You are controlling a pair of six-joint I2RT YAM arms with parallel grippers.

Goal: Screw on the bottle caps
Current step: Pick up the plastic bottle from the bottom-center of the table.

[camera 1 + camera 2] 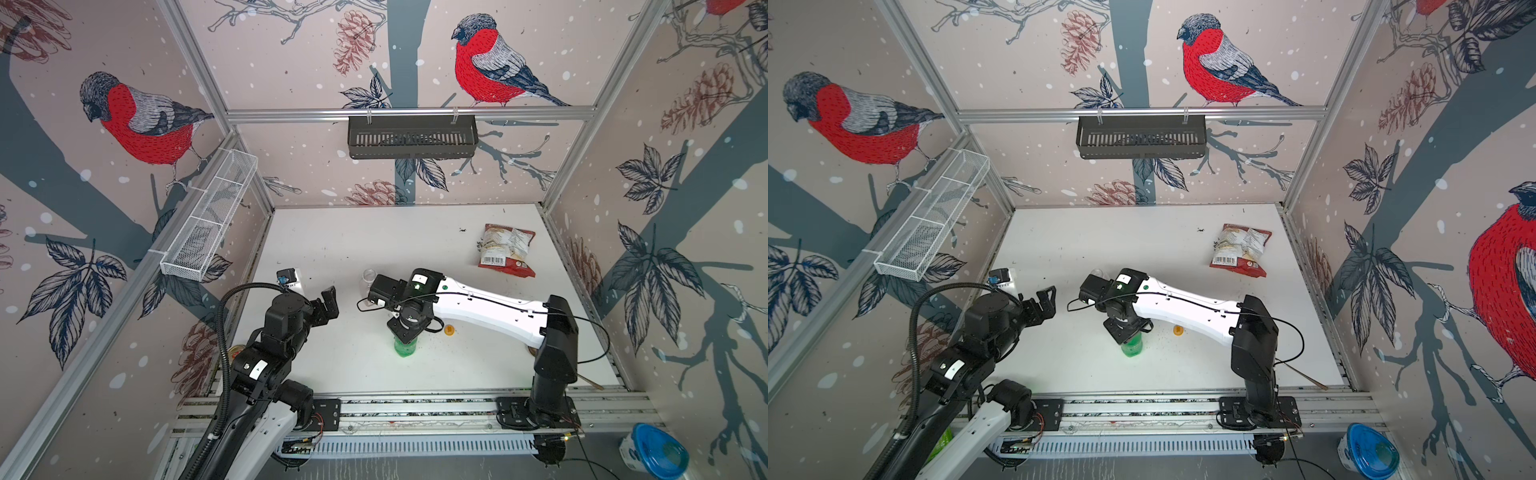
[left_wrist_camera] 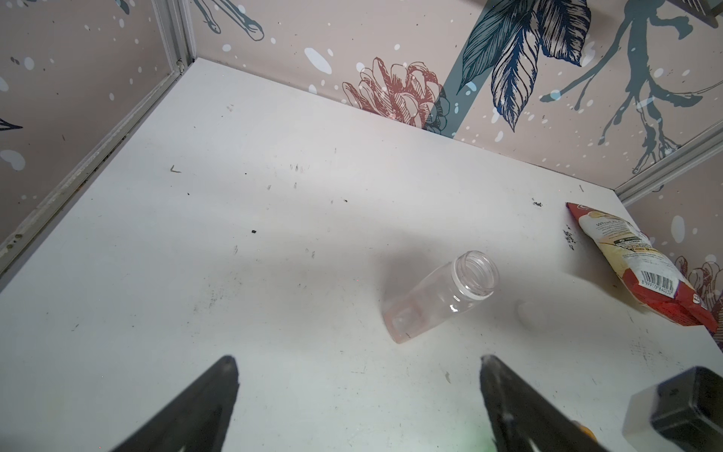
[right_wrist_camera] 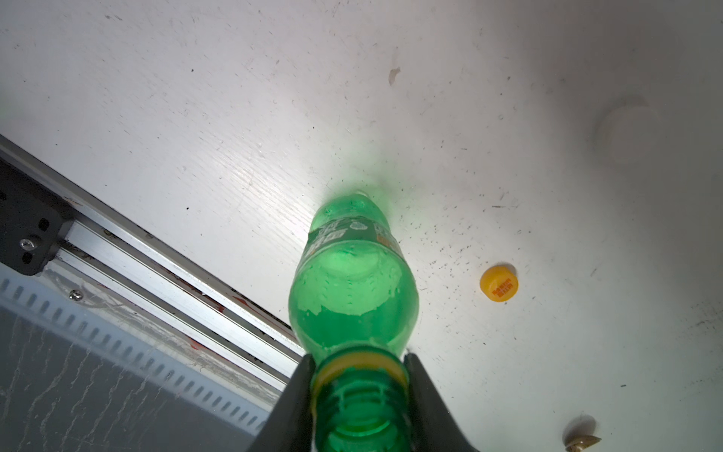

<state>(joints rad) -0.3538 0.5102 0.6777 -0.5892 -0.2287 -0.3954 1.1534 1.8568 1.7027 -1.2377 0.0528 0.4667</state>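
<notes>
R arm [image 1: 490, 305]: white shell, blk joints | L arm [image 1: 266, 365]: ribbed blk hose [image 1: 225, 386] | L hand [image 2: 358, 358]: blk

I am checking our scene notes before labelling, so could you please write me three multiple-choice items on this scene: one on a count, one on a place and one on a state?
1. How many bottles are on the table?
A. One
B. Two
C. Three

2. Where is the orange-yellow cap?
A. On the table beside the green bottle
B. Screwed onto the green bottle
C. In the left hand

3. How is the left hand?
A. Shut on the orange-yellow cap
B. Shut on the green bottle
C. Open and empty

Key:
1 B: the green bottle and the clear bottle are the only ones.
2 A: it lies on bare table, apart from the bottle.
3 C: its fingers stand wide apart with nothing between them.
</notes>
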